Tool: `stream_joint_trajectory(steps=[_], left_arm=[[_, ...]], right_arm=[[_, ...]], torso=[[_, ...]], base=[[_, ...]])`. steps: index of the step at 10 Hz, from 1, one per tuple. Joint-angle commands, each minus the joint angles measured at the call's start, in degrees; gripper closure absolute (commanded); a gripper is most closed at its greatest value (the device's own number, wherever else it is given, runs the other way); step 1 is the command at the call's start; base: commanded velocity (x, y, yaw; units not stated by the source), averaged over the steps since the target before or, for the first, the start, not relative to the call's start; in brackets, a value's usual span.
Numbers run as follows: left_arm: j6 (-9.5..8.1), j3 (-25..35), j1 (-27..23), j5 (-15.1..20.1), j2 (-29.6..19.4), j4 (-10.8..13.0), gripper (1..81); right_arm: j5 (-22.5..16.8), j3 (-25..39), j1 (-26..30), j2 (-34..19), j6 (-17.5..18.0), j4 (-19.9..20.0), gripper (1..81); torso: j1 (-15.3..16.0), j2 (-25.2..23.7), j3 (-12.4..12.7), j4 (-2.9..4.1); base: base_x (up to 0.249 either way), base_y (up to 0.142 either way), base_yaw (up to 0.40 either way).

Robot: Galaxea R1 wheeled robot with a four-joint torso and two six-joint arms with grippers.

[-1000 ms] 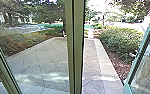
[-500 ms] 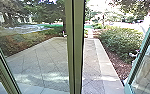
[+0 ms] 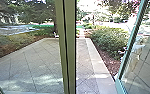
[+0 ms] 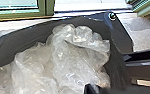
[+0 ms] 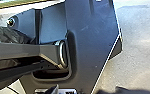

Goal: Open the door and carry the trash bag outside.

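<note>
You look to be at the carrying-out step, with the way open: the teal-framed door [image 3: 127, 45] stands swung at 1 to 2 o'clock, the olive post [image 3: 69, 50] rises just left of 12, and the paved walk [image 3: 84, 65] runs out between them. Aim for the middle of that gap, a touch toward 1 o'clock, since the post and the glass pane [image 3: 26, 62] at 10 to 11 would catch you if you drive straight. Go slowly, arms tucked in, and give room to the pale figure [image 3: 137, 50], perhaps a person, behind the glass at 2 o'clock. Your trash bag [image 4: 16, 47] sits by the robot's dark base plate [image 4: 123, 37], near the left wrist; keep it from snagging on the frame. It's dark, thin and wrinkled, gaping around crumpled clear plastic [image 4: 76, 60] that is puffy, shiny and probably light. Whether either pincer is spread, pressed together or pinching the bag, you can't tell, so check the hold before you roll.
</note>
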Motion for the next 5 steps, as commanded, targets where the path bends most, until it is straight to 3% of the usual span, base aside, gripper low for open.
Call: stream_joint_trajectory(steps=[1,5], left_arm=[[0.36,0.3,-2.1,3.1,0.2,0.5,81.1],[0.36,0.3,-2.1,3.1,0.2,0.5,81.1]], right_arm=[[-2.6,0.1,2.4,-0.2,0.0,-0.3,1.0],[-2.6,0.1,2.4,-0.1,0.0,-0.3,1.0]], torso=[[0.0,0.0,0.0,0.00],[0.0,0.0,0.0,0.00]], base=[[0.000,0.000,-0.257],[0.000,0.000,-0.257]])
